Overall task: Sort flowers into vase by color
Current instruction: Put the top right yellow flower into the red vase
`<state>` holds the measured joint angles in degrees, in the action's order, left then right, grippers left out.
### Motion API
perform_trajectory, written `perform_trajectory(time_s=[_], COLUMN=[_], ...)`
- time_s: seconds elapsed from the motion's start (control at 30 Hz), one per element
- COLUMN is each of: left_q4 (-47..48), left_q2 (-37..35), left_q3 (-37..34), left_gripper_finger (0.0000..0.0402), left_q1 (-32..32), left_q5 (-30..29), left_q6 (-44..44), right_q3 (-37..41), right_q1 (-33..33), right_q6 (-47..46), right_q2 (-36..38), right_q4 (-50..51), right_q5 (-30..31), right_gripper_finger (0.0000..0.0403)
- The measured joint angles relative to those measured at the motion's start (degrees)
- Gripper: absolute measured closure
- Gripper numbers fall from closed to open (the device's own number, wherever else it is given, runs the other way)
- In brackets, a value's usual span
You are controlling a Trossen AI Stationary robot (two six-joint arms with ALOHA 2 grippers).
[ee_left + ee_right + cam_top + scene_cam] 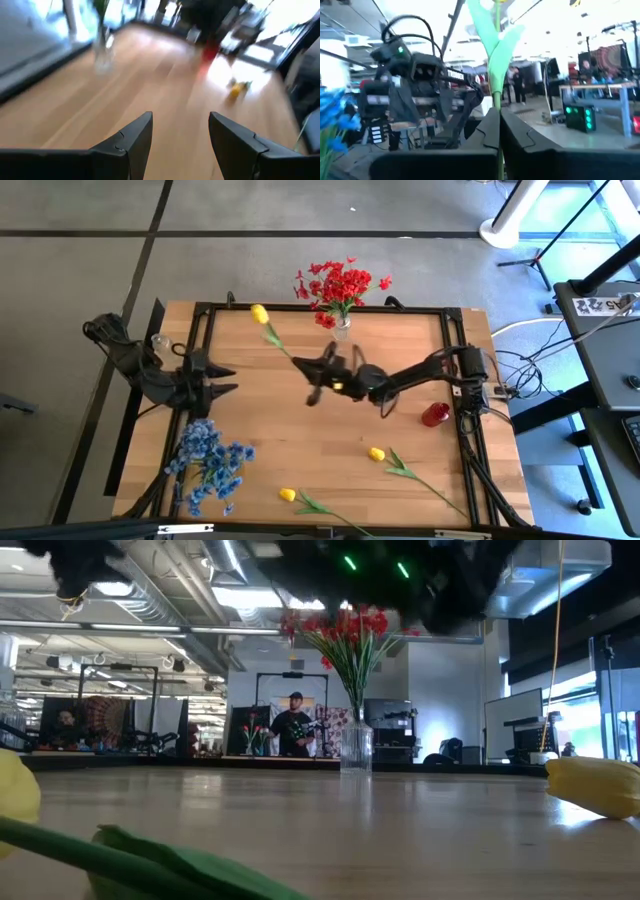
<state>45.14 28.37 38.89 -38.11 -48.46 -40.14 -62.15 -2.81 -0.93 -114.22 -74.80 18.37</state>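
While the yellow tulip-like bud on its thin green stem [270, 328] is held off the counter, its long axis runs diagonally, bud toward the far left, stem end down in the right hand [318, 372], fingers together on the stem (right wrist view shows stem and leaf [495, 60] rising from between them). The clear glass vase with red blooms [340, 328] stands at the far edge of the wooden counter [300, 450], just beyond and right of that hand; an empty vase stands at the far left corner. Left hand [225, 378] waits over the left side, fingers apart, beyond the blue bloom bunch [207, 460]. Two more yellow buds [376, 453] lie on the near side. Right arm is clearly nearer.
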Motion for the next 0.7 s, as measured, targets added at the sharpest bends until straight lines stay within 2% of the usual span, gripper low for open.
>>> perform_trajectory(time_s=[0.13,0.2,0.3,0.43,0.6,0.7], left_q4=[-26.4,-41.4,-59.6,-77.3,-93.4,-102.8], left_q2=[0.8,2.0,4.3,9.4,18.6,24.5], left_q3=[-6.7,-10.6,-16.8,-23.0,-25.6,-25.6], left_gripper_finger=[0.0214,0.0214,0.0214,0.0214,0.0214,0.0214], left_q1=[1.8,4.3,9.0,17.5,27.4,30.8], left_q5=[-3.2,-1.5,6.6,13.9,35.8,40.0], left_q6=[16.7,27.6,37.8,41.7,44.8,45.2], right_q3=[8.4,10.2,10.3,8.4,6.0,4.5], right_q1=[-0.2,-0.7,-0.9,-0.9,-1.0,-0.9], right_q6=[2.4,2.7,3.3,4.6,4.7,4.7], right_q2=[0.0,0.0,0.0,0.0,0.0,0.0], right_q4=[-10.8,-11.5,-11.9,-11.1,-5.9,-4.6], right_q5=[-4.7,-7.6,-13.2,-18.8,-17.6,-17.9], right_gripper_finger=[0.0401,0.0401,0.0401,0.0401,0.0401,0.0401])
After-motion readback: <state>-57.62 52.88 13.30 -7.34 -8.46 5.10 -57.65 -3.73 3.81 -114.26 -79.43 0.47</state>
